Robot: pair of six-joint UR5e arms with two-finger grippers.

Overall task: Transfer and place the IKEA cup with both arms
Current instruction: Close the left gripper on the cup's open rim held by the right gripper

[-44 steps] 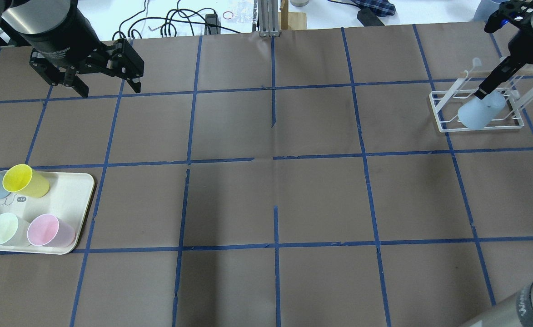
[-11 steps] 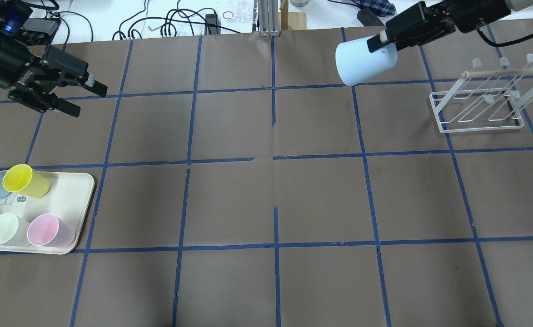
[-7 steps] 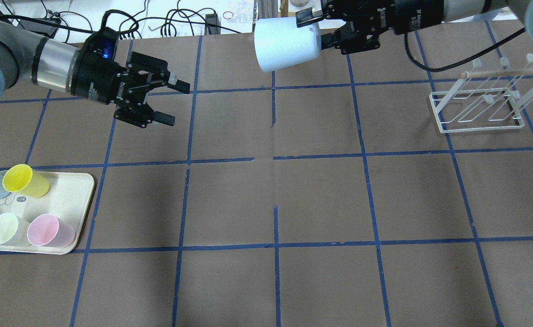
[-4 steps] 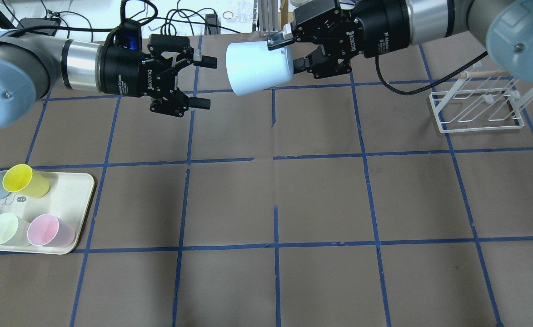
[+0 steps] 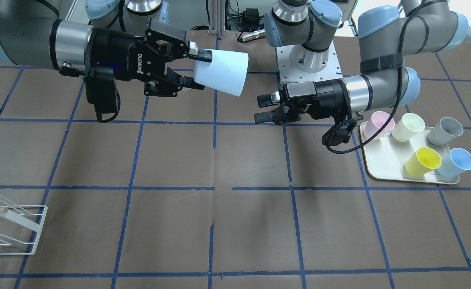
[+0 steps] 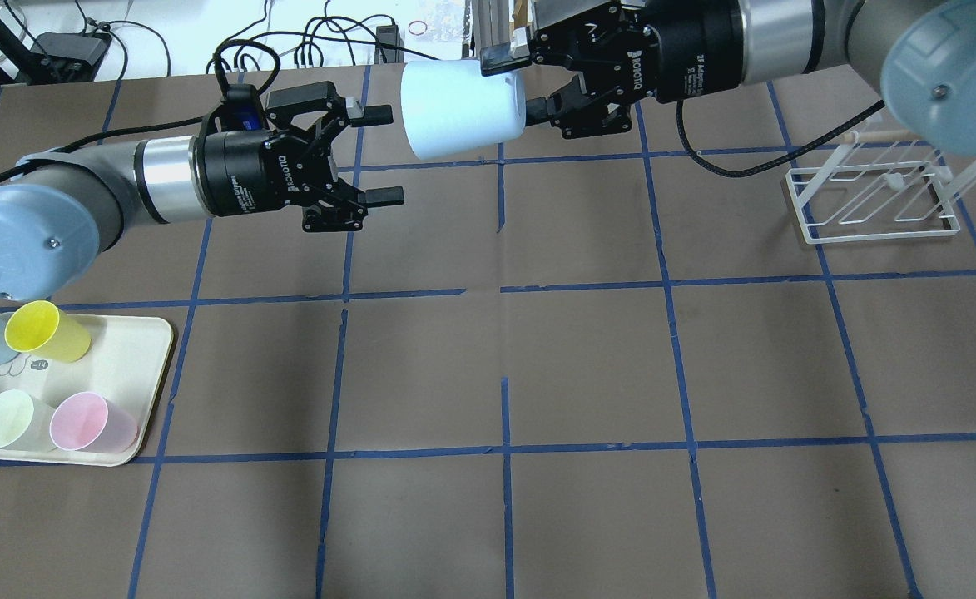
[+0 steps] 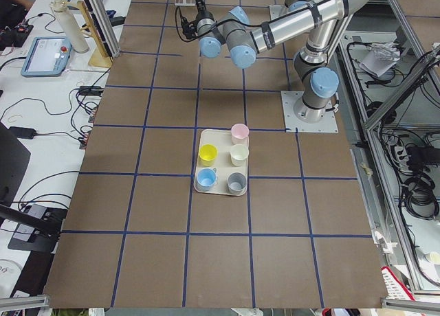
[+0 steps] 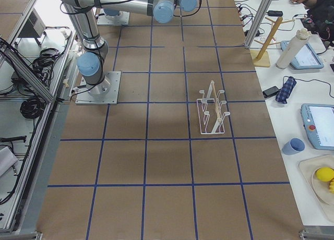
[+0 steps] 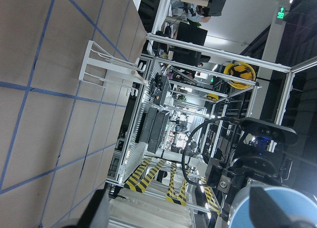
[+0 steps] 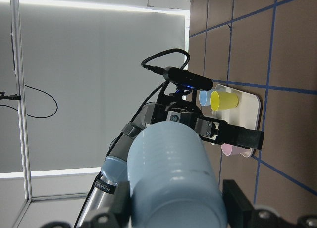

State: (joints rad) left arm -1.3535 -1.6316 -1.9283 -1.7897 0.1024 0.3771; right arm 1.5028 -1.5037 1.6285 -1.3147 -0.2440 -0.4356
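The IKEA cup (image 6: 463,108) is pale light blue and lies sideways in the air over the table's far middle. My right gripper (image 6: 521,87) is shut on one end of it; the free end points at my left gripper (image 6: 383,155). The left gripper is open and empty, its fingertips just short of the cup's free end, not touching it. In the front-facing view the cup (image 5: 221,72) hangs in the right gripper (image 5: 197,69), with a small gap to the left gripper (image 5: 260,108). The right wrist view shows the cup (image 10: 173,173) close up.
A cream tray (image 6: 134,333) at the near left holds yellow, light blue, pale green, pink and grey cups; it also shows in the front-facing view (image 5: 374,160). A white wire cup rack (image 6: 870,200) stands at the far right with nothing on it. Cables lie beyond the far edge.
The right gripper lifted the cup off the rack and carried it left to the table's middle. The left gripper swung right to meet it, so the gap between them has nearly closed.
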